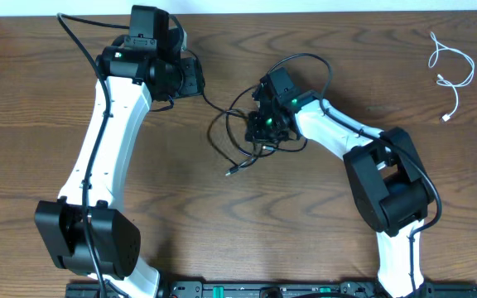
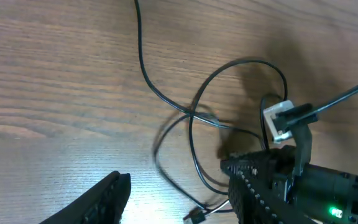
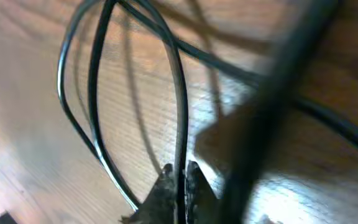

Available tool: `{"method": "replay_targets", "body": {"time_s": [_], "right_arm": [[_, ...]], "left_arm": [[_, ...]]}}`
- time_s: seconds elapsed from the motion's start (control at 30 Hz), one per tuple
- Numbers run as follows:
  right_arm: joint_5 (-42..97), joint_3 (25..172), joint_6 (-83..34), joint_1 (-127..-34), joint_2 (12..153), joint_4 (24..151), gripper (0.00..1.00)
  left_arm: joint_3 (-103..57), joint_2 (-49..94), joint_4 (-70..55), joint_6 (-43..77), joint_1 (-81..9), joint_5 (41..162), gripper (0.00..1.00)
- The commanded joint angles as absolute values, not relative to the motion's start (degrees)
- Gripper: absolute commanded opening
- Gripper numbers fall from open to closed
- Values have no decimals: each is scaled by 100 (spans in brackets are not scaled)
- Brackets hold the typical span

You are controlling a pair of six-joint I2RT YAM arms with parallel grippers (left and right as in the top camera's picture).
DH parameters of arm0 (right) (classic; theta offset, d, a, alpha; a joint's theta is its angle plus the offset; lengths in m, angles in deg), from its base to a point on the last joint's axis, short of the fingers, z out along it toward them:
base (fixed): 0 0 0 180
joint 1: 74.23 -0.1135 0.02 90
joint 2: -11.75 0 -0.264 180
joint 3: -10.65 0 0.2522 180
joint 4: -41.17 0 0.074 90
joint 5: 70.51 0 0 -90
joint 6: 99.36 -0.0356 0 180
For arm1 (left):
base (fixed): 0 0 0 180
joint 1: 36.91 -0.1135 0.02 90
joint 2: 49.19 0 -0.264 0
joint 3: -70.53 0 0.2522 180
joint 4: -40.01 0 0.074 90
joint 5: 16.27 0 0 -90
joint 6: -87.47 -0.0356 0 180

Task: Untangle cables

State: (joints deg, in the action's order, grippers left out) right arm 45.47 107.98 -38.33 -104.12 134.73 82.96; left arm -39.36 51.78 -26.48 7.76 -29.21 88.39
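Note:
The black cable (image 1: 222, 132) lies in loose loops at the table's middle, with its plug end (image 1: 232, 171) towards the front. My right gripper (image 1: 262, 128) is shut on a strand of it; in the right wrist view the black cable (image 3: 180, 93) runs straight between the closed fingertips (image 3: 180, 180). My left gripper (image 1: 193, 79) is open and empty at the back left, apart from the loops. The left wrist view shows the black cable (image 2: 191, 124), its plug (image 2: 196, 216) and the open left jaws (image 2: 179, 193). The white cable (image 1: 452, 70) lies alone at the far right.
The right arm (image 1: 387, 178) reaches in from the front right, the left arm (image 1: 106, 141) from the front left. Thick robot wiring (image 1: 77, 37) arcs over the left arm. The right arm's wrist (image 2: 316, 186) fills the left wrist view's lower right.

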Motion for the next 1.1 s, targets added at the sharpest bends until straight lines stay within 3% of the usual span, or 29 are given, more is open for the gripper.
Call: {"method": "replay_targets", "body": {"time_s": [0.0, 0.3, 0.47, 0.9, 1.07], "right_arm": [[4558, 10840, -3811, -10449, 13405, 8303, 1], [4075, 10842, -3540, -9798, 9982, 8340, 1], [4057, 10842, -3588, -8675, 8835, 8353, 1], [3159, 10842, -3459, -4998, 9856, 8360, 1], [2822, 10842, -3584, -4126, 10618, 7798, 1]], "left_arm": [[-3978, 5046, -2683, 721, -2949, 8775, 56], [-3978, 5044, -2683, 721, -2949, 8778, 56], [-3978, 5046, -2683, 721, -2949, 8778, 56], [-3978, 5046, -2683, 721, -2949, 8778, 57], [-3978, 5046, -2683, 721, -2949, 8778, 57]]}}
